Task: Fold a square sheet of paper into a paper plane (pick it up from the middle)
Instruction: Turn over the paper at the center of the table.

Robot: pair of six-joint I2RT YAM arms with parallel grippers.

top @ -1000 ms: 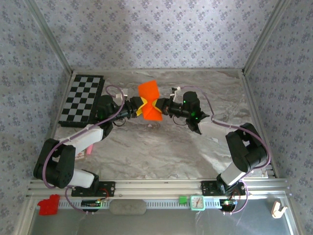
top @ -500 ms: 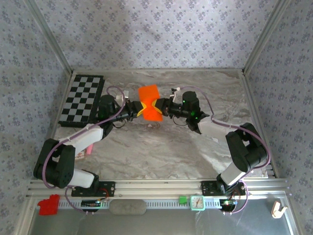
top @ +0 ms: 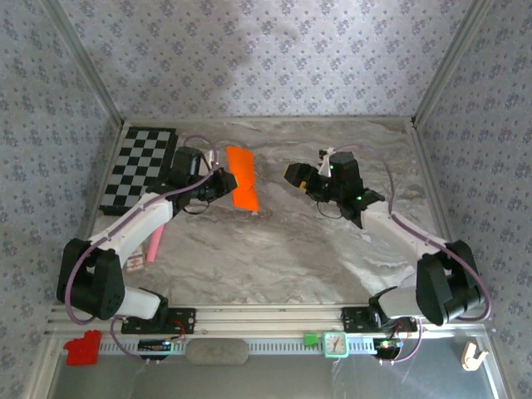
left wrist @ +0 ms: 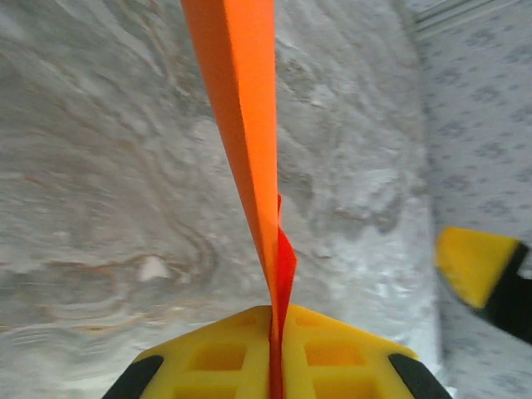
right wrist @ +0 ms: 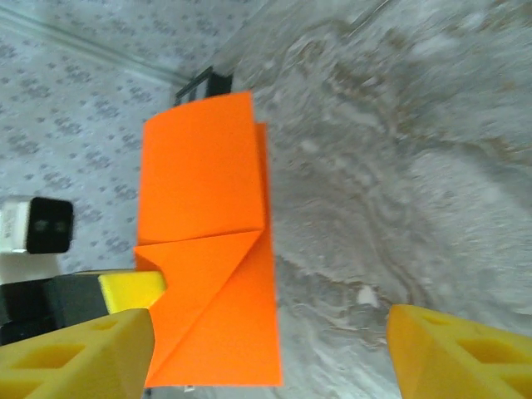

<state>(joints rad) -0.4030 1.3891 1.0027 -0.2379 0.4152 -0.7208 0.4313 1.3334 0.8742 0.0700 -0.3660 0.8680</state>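
Black-and-white jointed arms (top: pixel 137 220), looping purple cables (top: pixel 196 140), yellow gridded fingers (right wrist: pixel 66 349), green indicator lights (top: pixel 359 198)

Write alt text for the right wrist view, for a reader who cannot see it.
A folded orange paper, one corner creased into a triangle, is held above a grey marbled table, pinched at one edge by the left tool. The right tool is open and clear of the paper.
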